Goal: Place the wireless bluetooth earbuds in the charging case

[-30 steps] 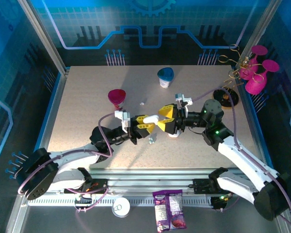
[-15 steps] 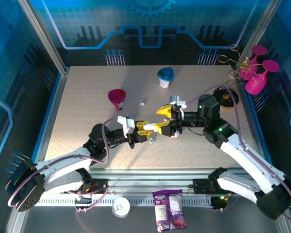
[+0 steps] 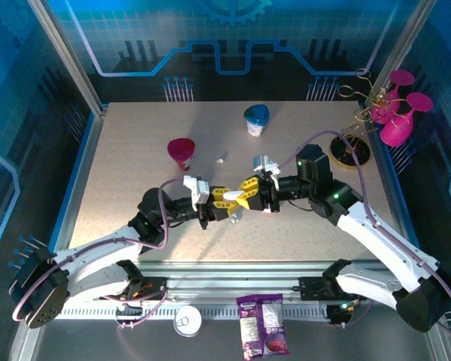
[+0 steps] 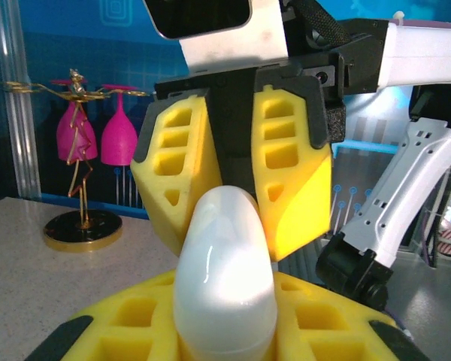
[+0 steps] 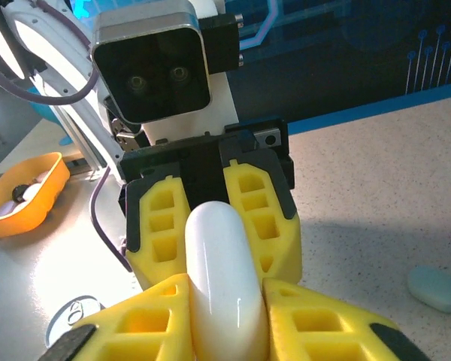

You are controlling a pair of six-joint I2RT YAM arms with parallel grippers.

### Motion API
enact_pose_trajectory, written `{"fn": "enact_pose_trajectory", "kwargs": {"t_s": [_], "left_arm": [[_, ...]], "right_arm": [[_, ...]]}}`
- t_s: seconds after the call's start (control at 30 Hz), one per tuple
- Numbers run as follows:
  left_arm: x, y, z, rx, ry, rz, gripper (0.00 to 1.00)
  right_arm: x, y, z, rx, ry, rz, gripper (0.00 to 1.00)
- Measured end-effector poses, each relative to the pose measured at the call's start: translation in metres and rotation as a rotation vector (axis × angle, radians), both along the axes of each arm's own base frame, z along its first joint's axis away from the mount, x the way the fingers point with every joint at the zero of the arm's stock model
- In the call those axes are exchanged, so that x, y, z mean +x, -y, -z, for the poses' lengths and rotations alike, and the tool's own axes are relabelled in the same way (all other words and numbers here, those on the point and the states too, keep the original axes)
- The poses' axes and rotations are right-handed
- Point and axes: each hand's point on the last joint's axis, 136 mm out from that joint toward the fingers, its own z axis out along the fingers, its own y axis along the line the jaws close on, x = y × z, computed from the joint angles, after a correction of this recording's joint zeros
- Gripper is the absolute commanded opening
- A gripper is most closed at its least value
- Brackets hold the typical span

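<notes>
Case axis: we see the white charging case lying lengthwise from left gripper to right gripper.
Grip: both grippers clamp its ends.
Count: 1 held case, 1 earbud mid-worktop.

Pink cup near left fingers

Two arms, left arm and right arm, built of white links with black joints; purple cables loop along each; yellow fingers with cut-out cells, black-edged; wrist camera grey-cased, black-faced, with twin lenses.
</notes>
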Motion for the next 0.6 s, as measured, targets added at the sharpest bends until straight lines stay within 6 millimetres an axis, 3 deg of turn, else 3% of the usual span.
{"fn": "enact_pose_trajectory", "kwargs": {"t_s": [0.07, 0.23, 0.37, 0.6], "left_arm": [[-0.001, 0.001, 0.0, -0.003, -0.011, 0.009, 0.13], [0.0, 0.001, 0.0, -0.006, -0.024, 0.014, 0.36], [0.003, 0.002, 0.002, -0.006, -0.043, 0.01, 0.45], [0.004, 0.002, -0.005, -0.038, -0.044, 0.007, 0.47]], "right_arm": [[0.0, 0.0, 0.0, -0.002, 0.001, -0.001, 0.13], [0.001, 0.001, -0.001, -0.004, 0.003, 0.005, 0.11], [0.001, 0.0, -0.008, 0.026, 0.009, 0.01, 0.1], [0.004, 0.0, -0.015, 0.089, 0.008, 0.03, 0.09]]}}
